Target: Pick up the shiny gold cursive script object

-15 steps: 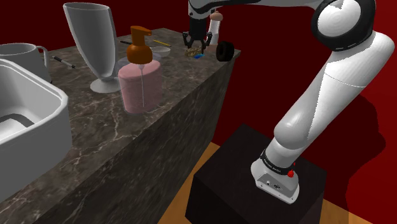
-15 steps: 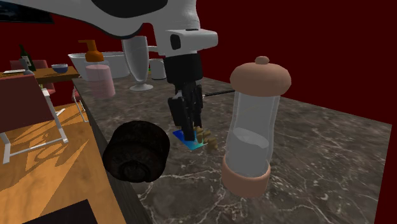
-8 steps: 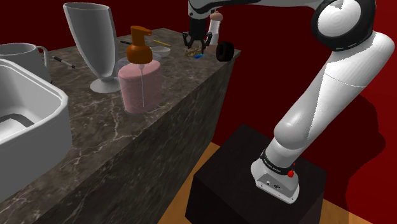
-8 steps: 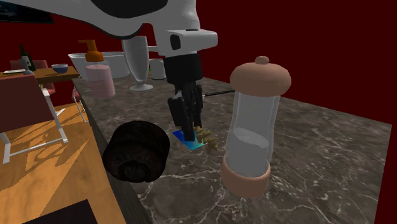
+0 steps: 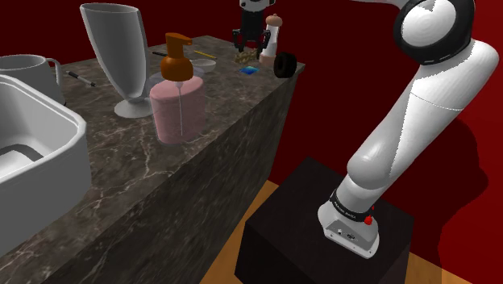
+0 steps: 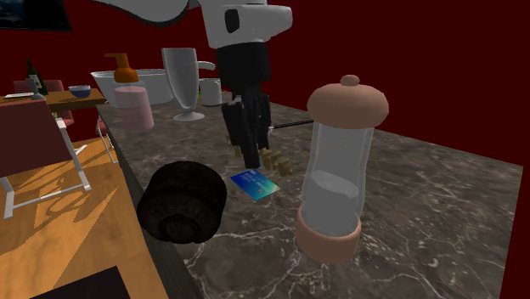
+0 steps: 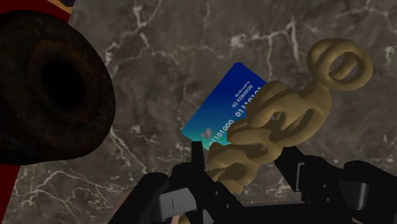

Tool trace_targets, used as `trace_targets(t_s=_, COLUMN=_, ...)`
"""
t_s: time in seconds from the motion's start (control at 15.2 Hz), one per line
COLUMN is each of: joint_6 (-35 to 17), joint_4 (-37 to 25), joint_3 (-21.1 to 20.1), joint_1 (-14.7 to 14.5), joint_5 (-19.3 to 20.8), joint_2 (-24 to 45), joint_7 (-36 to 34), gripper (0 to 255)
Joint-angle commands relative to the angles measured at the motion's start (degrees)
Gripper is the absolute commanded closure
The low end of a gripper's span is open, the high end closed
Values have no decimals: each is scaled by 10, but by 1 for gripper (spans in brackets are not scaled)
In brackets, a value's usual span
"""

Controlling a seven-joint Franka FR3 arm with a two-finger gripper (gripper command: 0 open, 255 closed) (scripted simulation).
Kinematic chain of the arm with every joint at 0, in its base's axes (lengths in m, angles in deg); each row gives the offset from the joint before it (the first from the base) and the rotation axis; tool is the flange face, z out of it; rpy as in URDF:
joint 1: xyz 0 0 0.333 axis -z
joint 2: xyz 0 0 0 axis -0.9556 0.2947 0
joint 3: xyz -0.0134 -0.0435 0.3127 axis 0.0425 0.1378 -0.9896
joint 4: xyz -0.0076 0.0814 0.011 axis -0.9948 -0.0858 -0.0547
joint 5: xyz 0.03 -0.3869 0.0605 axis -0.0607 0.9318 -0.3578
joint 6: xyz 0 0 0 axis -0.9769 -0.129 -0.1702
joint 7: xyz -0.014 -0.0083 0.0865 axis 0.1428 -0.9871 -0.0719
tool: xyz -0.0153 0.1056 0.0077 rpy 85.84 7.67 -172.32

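The gold cursive script object (image 7: 280, 121) is clasped between my black fingers (image 7: 198, 160) and hangs above the marble counter (image 7: 159, 38). In the second exterior view the gripper (image 6: 252, 151) is raised off the counter, with the gold script (image 6: 274, 162) sticking out beside its tips. The shoulder view has the gripper (image 5: 245, 40) high at the counter's far end, the gold script (image 5: 240, 59) dangling under it. Directly below lies a blue card (image 6: 255, 183), flat on the marble.
A tall grinder (image 6: 344, 170) stands close to the gripper, and a dark round roll (image 6: 181, 202) sits at the counter edge. Further along are a pink soap dispenser (image 5: 177, 101), a tall grey glass (image 5: 121, 56), a mug (image 5: 28, 68) and a white sink (image 5: 32, 153).
The gripper has risen from the counter with the gold script in its fingers. The blue card stays on the marble, now uncovered.
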Motion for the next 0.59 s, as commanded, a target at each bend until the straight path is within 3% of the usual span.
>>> trace_targets(t_s=0.0, joint_6=16, joint_4=-18, joint_3=0, joint_1=0, joint_5=0, joint_2=2, joint_7=2, gripper=255)
trace_targets(t_s=0.53, joint_6=66, joint_4=-78, joint_3=-2, joint_1=-1, joint_5=1, joint_2=13, joint_7=8, gripper=255)
